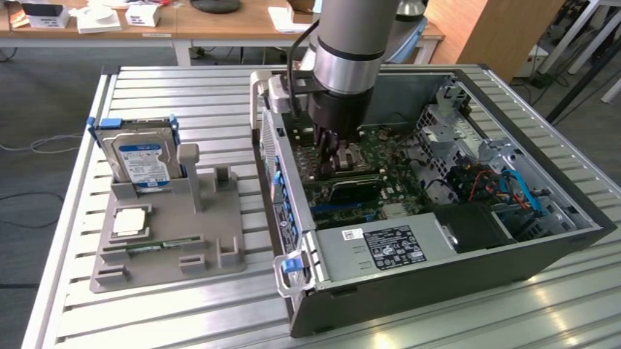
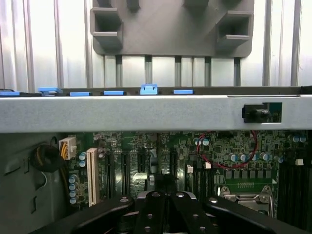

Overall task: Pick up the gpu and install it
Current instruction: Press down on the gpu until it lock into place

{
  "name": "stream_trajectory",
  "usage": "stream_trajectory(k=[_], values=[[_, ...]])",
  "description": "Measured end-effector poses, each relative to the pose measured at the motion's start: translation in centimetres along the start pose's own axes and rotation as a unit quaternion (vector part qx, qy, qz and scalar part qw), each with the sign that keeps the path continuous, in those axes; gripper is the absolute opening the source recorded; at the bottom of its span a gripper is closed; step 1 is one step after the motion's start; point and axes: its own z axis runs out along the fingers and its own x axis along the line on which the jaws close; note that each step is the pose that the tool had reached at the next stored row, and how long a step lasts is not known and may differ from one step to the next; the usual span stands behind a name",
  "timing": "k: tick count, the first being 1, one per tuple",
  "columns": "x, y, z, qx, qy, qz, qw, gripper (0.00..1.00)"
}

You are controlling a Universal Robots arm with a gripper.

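Inside the open computer case (image 1: 543,247), the claw (image 1: 335,163) hangs closed together above the motherboard (image 1: 388,182).

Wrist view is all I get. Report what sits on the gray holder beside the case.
Observer: A silver hard drive with a blue-white label stands upright at the holder's end farthest from the exterior camera.
Operator: Go on, list the rest.
Observer: A square processor chip lies flat in front of the drive.
Operator: Anything else, say it.
Observer: A narrow green memory stick lies in a slot nearer the holder's front edge.
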Motion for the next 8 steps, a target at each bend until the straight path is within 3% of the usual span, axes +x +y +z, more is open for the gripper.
stream_trajectory(k=[8], values=[[-0.03,0.07,0.41,0.0,0.0001,0.0,1.0,0.11]])
